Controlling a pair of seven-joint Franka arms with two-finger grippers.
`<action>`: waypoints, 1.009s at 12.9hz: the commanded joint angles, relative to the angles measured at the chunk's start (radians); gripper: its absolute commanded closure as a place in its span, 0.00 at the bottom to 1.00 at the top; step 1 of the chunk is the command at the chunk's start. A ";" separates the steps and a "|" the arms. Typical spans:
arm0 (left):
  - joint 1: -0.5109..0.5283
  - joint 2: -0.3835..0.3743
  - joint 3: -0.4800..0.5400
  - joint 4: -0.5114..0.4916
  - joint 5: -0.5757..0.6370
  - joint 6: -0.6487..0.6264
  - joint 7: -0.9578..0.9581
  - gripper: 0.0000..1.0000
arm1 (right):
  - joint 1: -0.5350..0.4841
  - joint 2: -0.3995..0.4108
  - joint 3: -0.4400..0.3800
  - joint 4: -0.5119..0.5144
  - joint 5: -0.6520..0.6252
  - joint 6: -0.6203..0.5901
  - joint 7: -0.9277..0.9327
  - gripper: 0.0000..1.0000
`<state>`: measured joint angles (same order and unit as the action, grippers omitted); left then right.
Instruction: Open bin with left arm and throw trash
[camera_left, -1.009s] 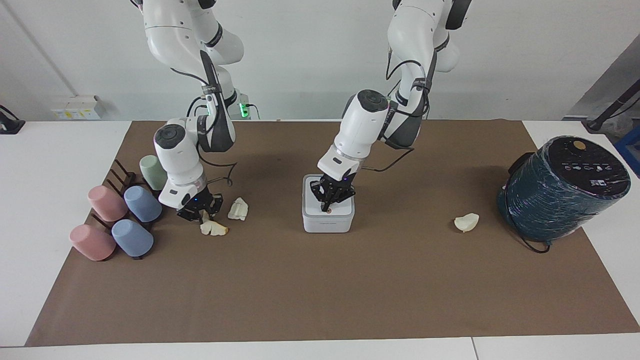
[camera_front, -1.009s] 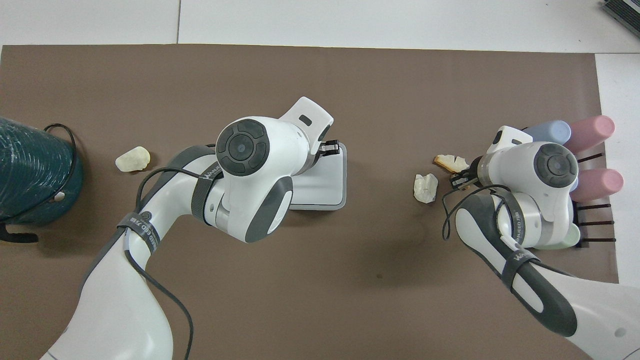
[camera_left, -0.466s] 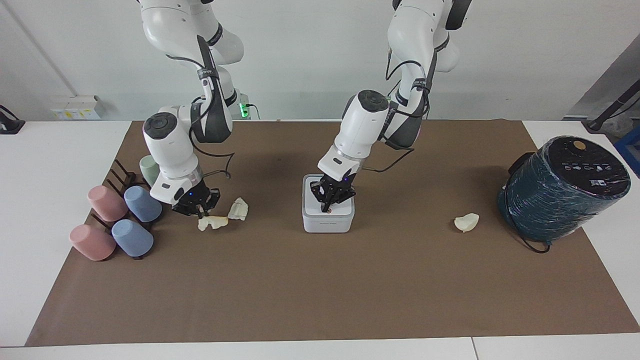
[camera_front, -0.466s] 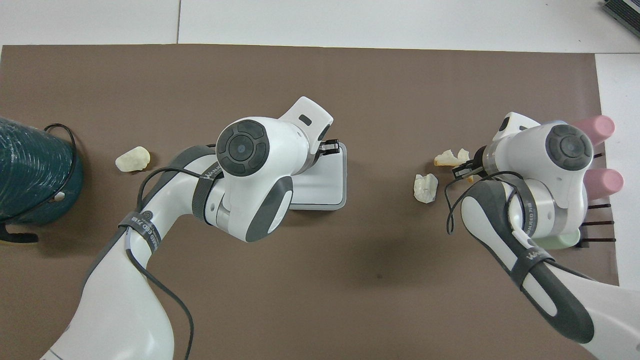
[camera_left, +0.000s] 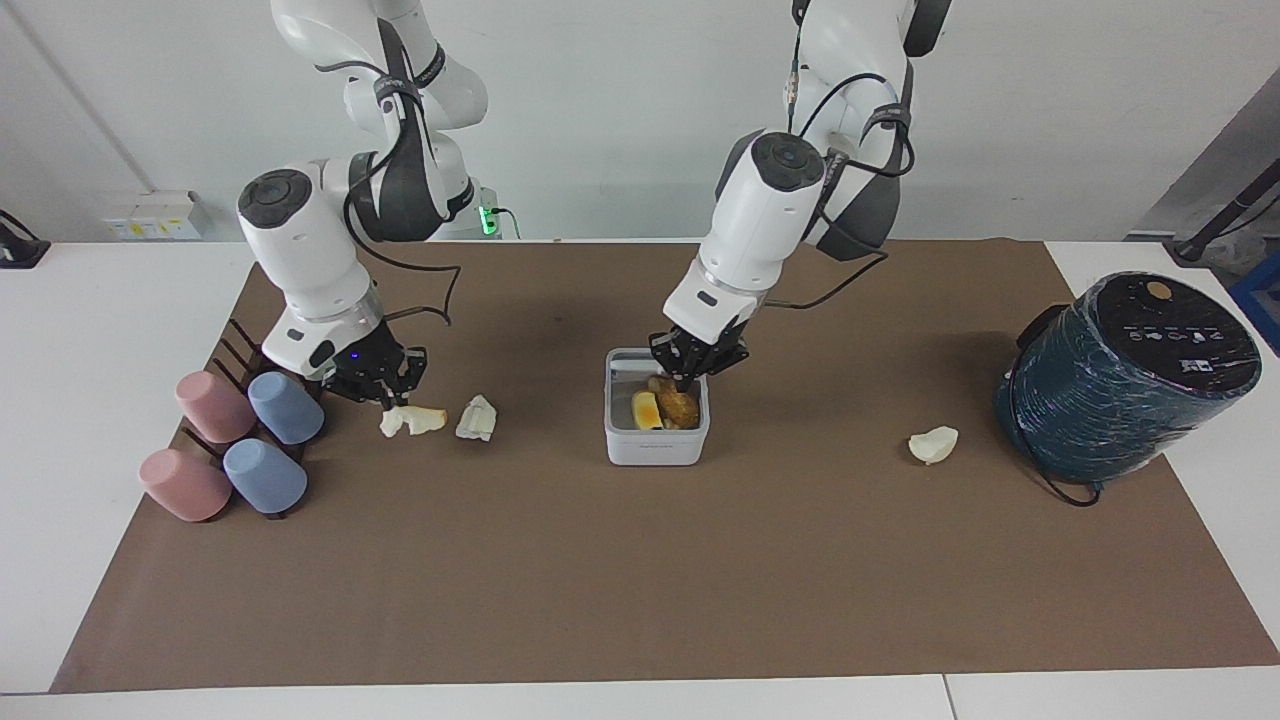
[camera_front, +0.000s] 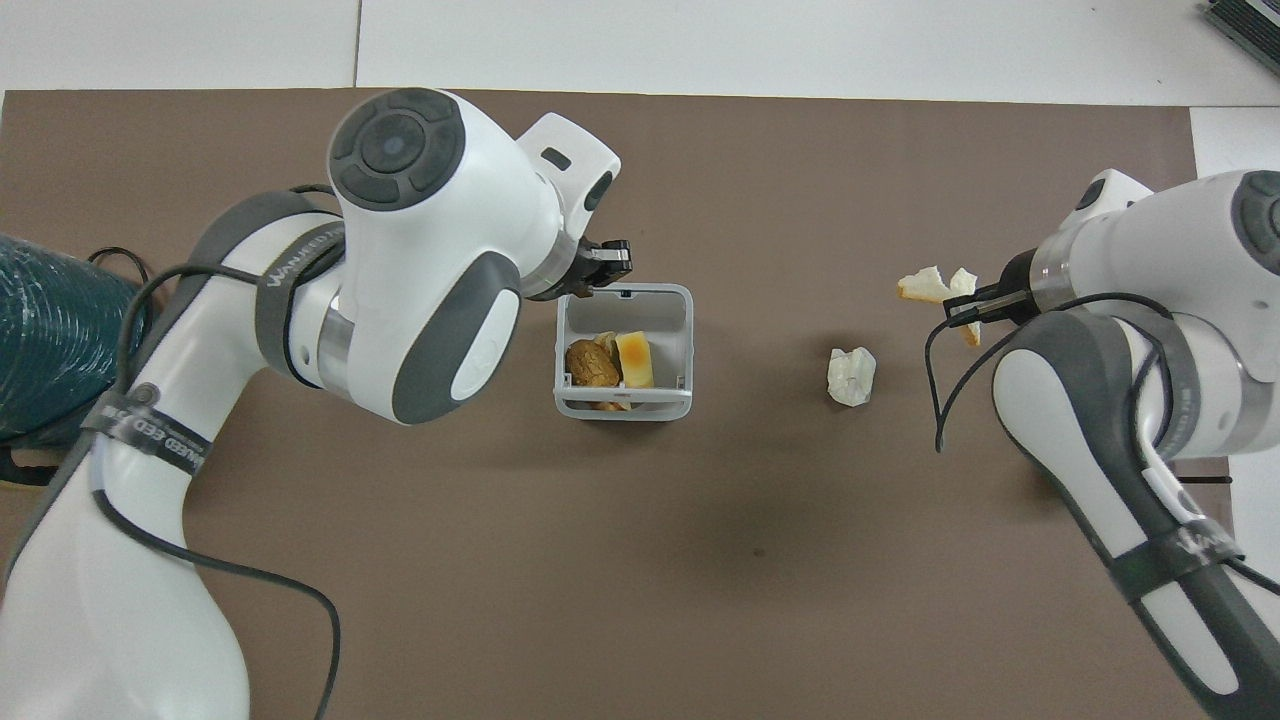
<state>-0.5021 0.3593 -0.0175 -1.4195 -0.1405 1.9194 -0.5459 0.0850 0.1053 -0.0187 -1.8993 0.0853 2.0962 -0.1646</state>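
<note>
The bin (camera_left: 656, 437) sits mid-mat with its top open, showing a brown lump and a yellow piece inside, and the left gripper (camera_left: 688, 378) hangs just over its rim toward the left arm's end, fingertips pressed together on nothing that can be made out. The right gripper (camera_left: 385, 397) is raised above the mat beside the cups (camera_left: 285, 407) and pinches a cream scrap (camera_left: 412, 421) that dangles from it. A second scrap (camera_left: 477, 418) lies on the mat between that one and the bin — a third (camera_left: 933, 444) rests near the dark-teal cylinder (camera_left: 1125, 375).
</note>
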 joint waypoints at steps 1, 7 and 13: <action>0.027 -0.003 0.001 0.050 0.112 -0.092 0.003 1.00 | -0.001 -0.013 0.038 0.057 0.054 -0.059 0.100 1.00; 0.232 -0.045 0.008 -0.028 0.208 -0.054 0.326 0.67 | 0.132 0.031 0.135 0.167 0.070 -0.044 0.474 1.00; 0.382 -0.131 0.008 -0.352 0.242 0.292 0.566 0.15 | 0.248 0.155 0.151 0.210 0.065 0.065 0.557 1.00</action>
<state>-0.1434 0.2957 0.0004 -1.6277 0.0716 2.1155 -0.0173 0.3395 0.2039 0.1191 -1.7269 0.1365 2.1505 0.4094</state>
